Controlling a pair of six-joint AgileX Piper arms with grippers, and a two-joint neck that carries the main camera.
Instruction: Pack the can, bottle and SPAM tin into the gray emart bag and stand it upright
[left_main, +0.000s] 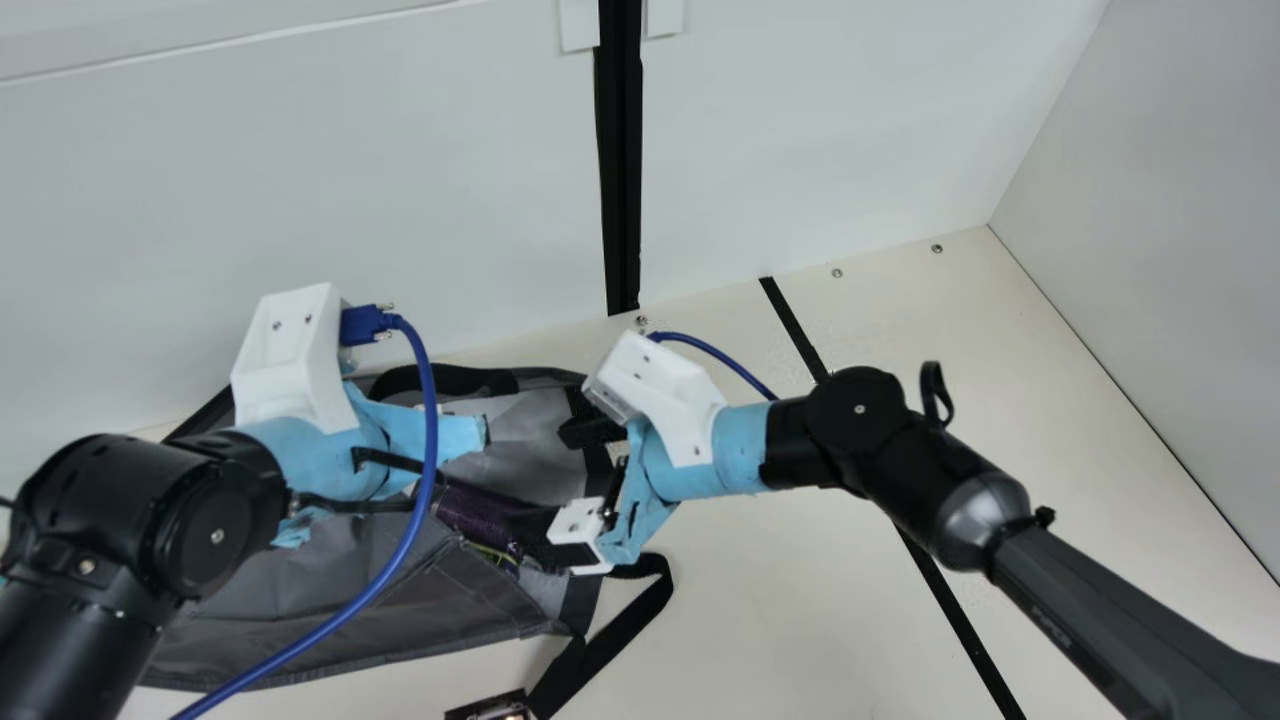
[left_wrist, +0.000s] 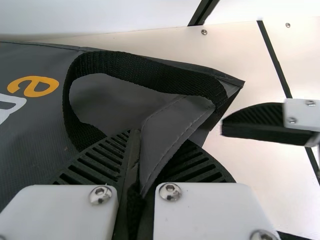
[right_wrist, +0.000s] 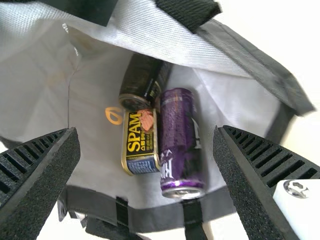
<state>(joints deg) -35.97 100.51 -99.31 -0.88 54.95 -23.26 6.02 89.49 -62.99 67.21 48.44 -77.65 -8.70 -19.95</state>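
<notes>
Claw on right arm (right_wrist: 146, 131), wide open and empty, faces purple can (right_wrist: 181, 142) beside SPAM tin (right_wrist: 142, 145), dark container (right_wrist: 143, 82) deeper in gray bag (right_wrist: 92, 172); left claw (left_wrist: 152, 157) pinches bag fabric, and lifting with mouth unsupported could spill contents.

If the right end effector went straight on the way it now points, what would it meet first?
The right end effector points into the gray bag, so probably the purple can or the SPAM tin beside it; which comes first, depth leaves unclear.
</notes>
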